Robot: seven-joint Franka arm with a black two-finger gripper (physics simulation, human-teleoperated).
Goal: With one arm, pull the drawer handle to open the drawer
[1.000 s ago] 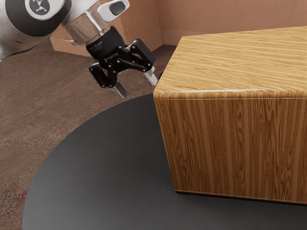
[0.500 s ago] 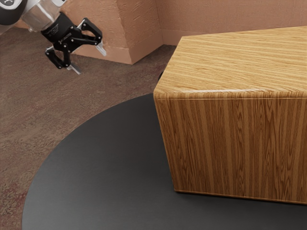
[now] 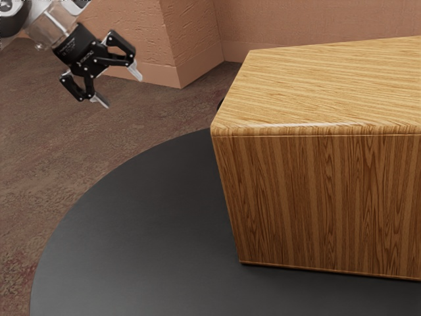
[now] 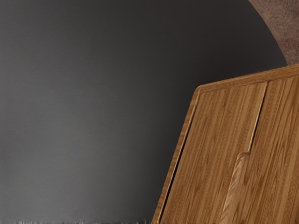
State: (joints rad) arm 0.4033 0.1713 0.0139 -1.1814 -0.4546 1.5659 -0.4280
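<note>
A wooden cabinet [image 3: 322,151] stands on the round black table [image 3: 145,230], at the exterior view's right. My black gripper [image 3: 117,84] hangs open in the air at the upper left of the exterior view, well away from the cabinet, with nothing between its fingers. The wrist view looks across the black tabletop [image 4: 93,102] at the cabinet's front face [image 4: 224,154], which has a seam down it and a long wooden handle [image 4: 235,186] standing out from it. That front face is hidden in the exterior view.
Brown carpet [image 3: 59,151] surrounds the table. A tan wall pillar [image 3: 174,39] rises behind the gripper, with a baseboard along its foot. A wide stretch of bare tabletop lies between the gripper and the cabinet.
Over the last second my gripper drew back from the cabinet's near corner to the exterior view's upper left. In the last half second it dipped only slightly. The cabinet looks unchanged.
</note>
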